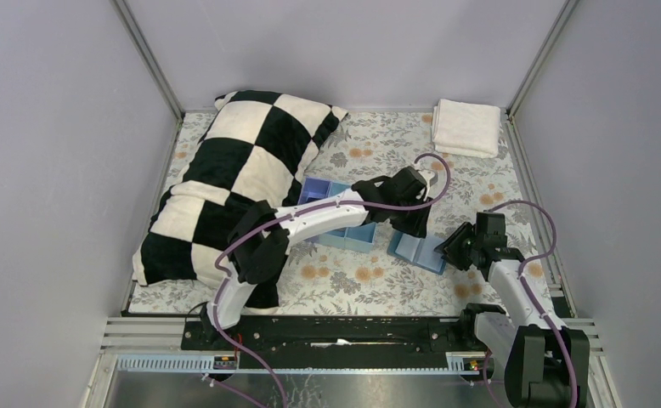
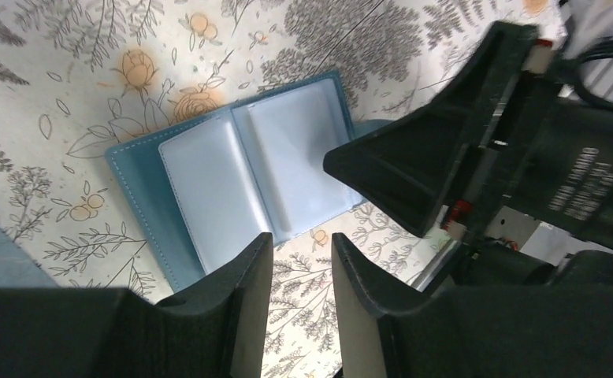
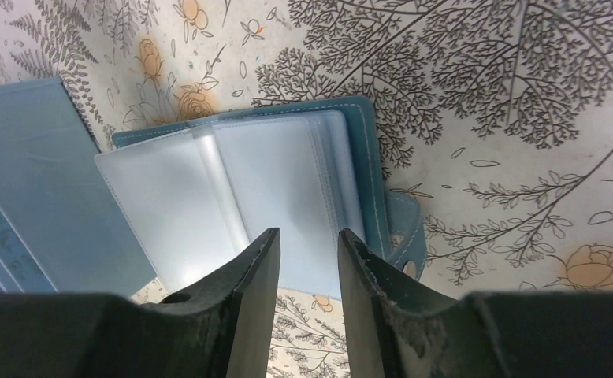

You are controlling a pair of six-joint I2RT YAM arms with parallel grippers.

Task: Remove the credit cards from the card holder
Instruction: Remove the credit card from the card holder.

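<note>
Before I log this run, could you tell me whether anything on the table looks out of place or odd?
The card holder lies open on the floral cloth, slightly askew to the table edges. Its clear sleeves look empty, and no cards show in either wrist view. Otherwise nothing stands out.

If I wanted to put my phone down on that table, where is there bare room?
Two bare patches of cloth: the back strip between pillow and towel, and the near strip in front of the tray. The middle is crowded: tray, card holder, left gripper and right gripper sit close together.
</note>
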